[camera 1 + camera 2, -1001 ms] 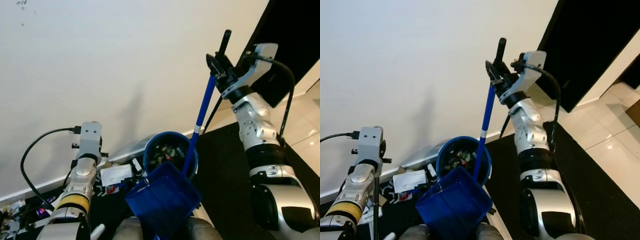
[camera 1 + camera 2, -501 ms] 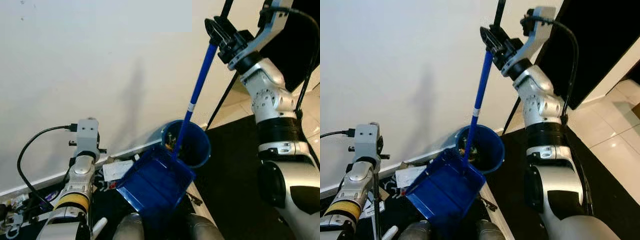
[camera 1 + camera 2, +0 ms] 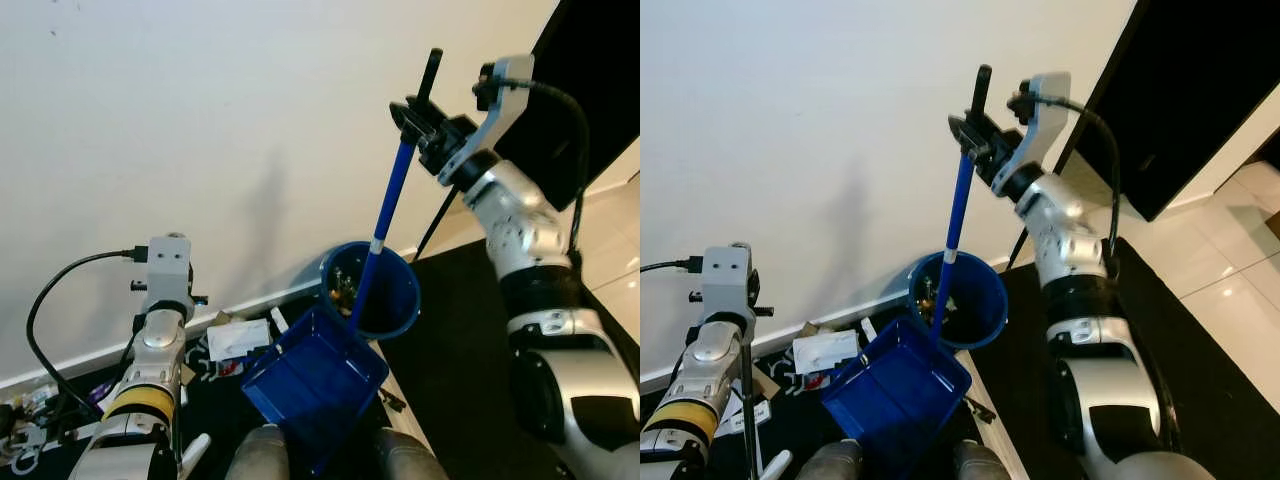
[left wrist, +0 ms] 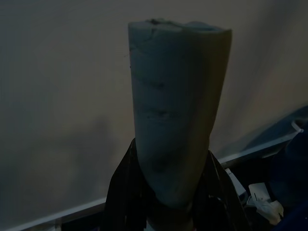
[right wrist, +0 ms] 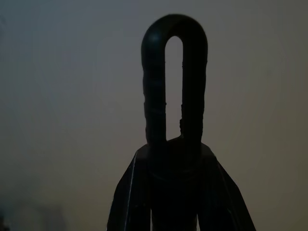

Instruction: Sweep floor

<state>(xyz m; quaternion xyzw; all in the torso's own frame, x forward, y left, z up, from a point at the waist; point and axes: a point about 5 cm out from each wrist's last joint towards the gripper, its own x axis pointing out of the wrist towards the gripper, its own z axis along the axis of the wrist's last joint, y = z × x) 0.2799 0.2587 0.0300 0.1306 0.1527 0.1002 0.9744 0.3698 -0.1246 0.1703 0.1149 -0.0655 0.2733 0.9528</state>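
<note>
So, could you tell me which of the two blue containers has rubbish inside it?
The round blue bin by the wall: small bits of rubbish show inside it. The square blue dustpan, hanging on the handle held by the right gripper, looks empty.

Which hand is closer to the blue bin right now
Right. The right hand grips the dustpan handle above the blue bin; the left hand, by the wall, sits off to the bin's left, holding a grey handle.
</note>
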